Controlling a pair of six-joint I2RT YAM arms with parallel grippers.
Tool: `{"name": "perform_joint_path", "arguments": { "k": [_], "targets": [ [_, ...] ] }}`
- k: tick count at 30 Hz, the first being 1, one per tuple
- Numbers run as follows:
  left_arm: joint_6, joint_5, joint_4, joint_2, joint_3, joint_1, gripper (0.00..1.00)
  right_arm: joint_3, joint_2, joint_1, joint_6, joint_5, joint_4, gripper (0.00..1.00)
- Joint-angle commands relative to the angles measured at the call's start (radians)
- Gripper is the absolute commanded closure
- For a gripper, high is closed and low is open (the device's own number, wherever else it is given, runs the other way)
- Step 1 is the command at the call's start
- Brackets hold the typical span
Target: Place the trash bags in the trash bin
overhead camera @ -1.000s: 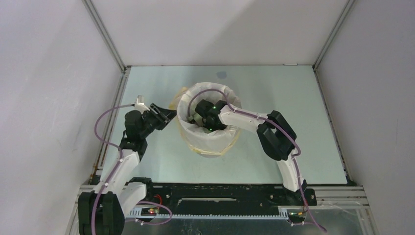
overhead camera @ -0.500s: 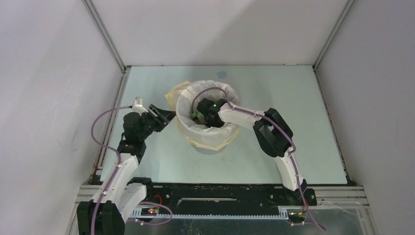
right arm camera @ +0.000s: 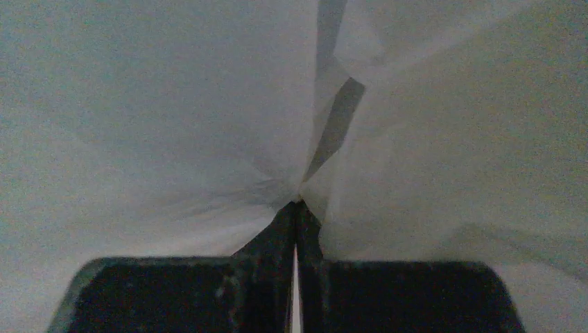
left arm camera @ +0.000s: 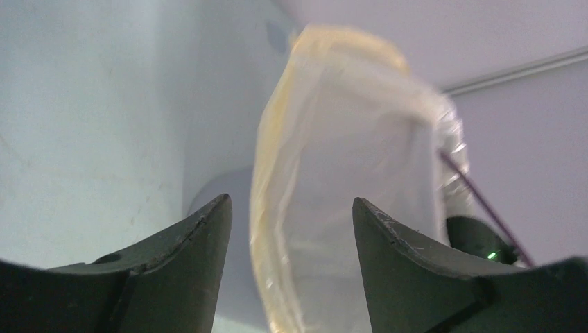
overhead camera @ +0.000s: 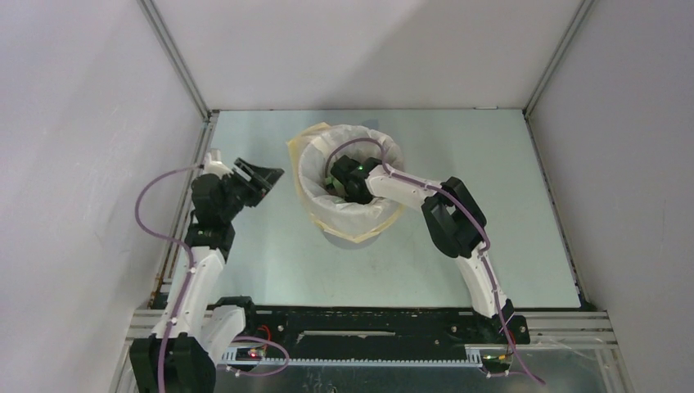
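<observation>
My right tool is closed to a sliver. The film of the trash bag creases in towards its tips, so I judge it has a pinch of bag. In the overhead view that tool sits low inside the trash bin, reaching down through the mouth.

The bag lines the bin, and its top is folded out over the rim with the darker yellow band hanging down the outer wall. At the far left the band stands loose instead of lying flat.

My left tool is wide open and empty, left of the bin and apart from it, facing the draped wall.

I'd call this mostly done. What's left is seating the liner, tidying that loose edge and letting go. The bin stands mid-tabletop.
</observation>
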Motion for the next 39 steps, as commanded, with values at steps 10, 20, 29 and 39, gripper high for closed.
{"name": "perform_joint_path", "arguments": {
  "k": [10,20,29,39],
  "targets": [
    [0.02,0.122,0.089,0.354,0.396,0.034,0.29,-0.012,-0.008,0.016,-0.017,0.001,0.041,1.0],
    [0.078,0.298,0.058,0.617,0.621,-0.021,0.36,-0.02,-0.017,0.021,-0.045,-0.008,0.037,1.0],
    [0.148,0.307,-0.12,0.801,0.766,-0.128,0.45,-0.022,-0.018,0.019,-0.045,-0.012,0.037,1.0],
    [0.269,0.055,-0.25,0.888,0.713,-0.17,0.51,-0.021,-0.014,0.018,-0.044,-0.015,0.04,1.0]
  ]
}}
